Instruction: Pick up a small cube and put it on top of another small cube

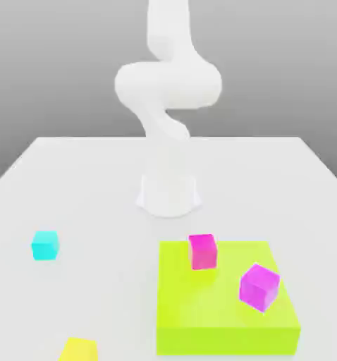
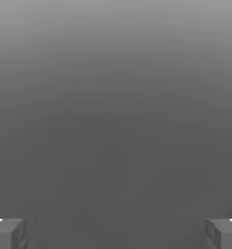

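Observation:
The small cyan cube (image 1: 45, 245) rests on the white table (image 1: 80, 183) at the exterior view's left, by itself. The white arm (image 1: 168, 84) rises from its base (image 1: 168, 194) at the table's middle and leaves the picture at the top. In the hand view my gripper (image 2: 116, 233) is open, its two grey fingertips (image 2: 8, 233) standing wide apart with nothing between them, against a plain grey background.
A flat lime-green slab (image 1: 228, 317) lies at the front right of the exterior view, with a pink cube (image 1: 202, 251) near its back edge and a magenta cube (image 1: 259, 286) on its right part. A yellow cube (image 1: 78, 350) sits at the front left.

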Available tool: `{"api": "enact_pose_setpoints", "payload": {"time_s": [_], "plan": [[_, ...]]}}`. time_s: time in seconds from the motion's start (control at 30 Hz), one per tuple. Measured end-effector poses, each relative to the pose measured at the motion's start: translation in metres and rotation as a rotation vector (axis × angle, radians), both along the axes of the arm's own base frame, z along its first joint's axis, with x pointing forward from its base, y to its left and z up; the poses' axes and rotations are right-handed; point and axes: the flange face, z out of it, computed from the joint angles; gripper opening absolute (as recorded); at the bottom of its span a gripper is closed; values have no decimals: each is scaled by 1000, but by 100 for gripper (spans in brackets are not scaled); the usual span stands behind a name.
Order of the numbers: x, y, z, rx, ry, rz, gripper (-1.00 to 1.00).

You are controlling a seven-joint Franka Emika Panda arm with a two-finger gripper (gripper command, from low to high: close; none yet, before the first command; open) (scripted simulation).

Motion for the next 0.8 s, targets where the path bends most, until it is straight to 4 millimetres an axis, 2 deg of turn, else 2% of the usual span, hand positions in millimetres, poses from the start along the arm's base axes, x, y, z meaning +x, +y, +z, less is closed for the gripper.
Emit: {"api": "enact_pose_setpoints", "payload": {"time_s": [0.07,0.17,0.27,0.37,0.47,0.57,0.7,0.8], "plan": [[18,-30,-42,34,59,-110,0],[32,-77,-105,88,140,-268,0],[31,-123,-168,146,215,-426,0],[16,-165,-230,209,287,-586,0],[-11,-201,-291,277,354,-746,0],[-48,-229,-350,349,418,-907,0],[-107,-248,-420,454,499,-1121,0],[-158,-258,-465,539,542,-1292,0]]}}
